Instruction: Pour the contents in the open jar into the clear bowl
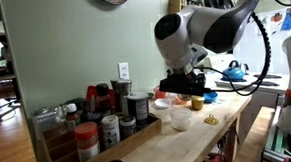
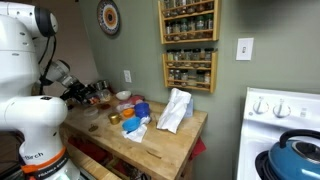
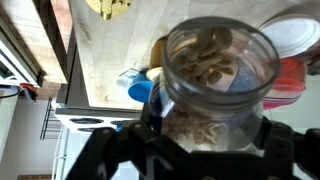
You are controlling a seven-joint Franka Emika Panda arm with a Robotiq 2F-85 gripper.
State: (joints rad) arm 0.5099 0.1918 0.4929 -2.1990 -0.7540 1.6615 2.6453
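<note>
Wrist view showed the clear, wide cylindrical jar (image 3: pixel 215 70) filling the middle of the frame. Its open mouth faced the camera and beige, flake-like pieces lay inside. The black Robotiq gripper (image 3: pixel 208 140) had its jaws clamped on the jar's lower body, with dark fingers (image 3: pixel 275 150) at four and eight o'clock of it. The jar was held off the pale wooden countertop (image 3: pixel 105 60) and touched nothing but the fingers.

At nine o'clock of the jar lay a blue bowl (image 3: pixel 140 90). At eleven o'clock, against the top edge, sat a yellow object (image 3: pixel 110 7). At two o'clock was a whitish round rim (image 3: pixel 295 35) over something red, too cropped to identify.

In an exterior view the white robot arm (image 1: pixel 198 33) reached down over the counter, and the gripper hung at one o'clock of the small, shallow, whitish see-through bowl (image 1: pixel 162 106), apart from it. The jar itself was too dark to make out there. A taller whitish cup (image 1: pixel 177 117) stood just beside the bowl at five o'clock. A small squat amber jar (image 1: pixel 197 102) stood near it at three o'clock.
</note>
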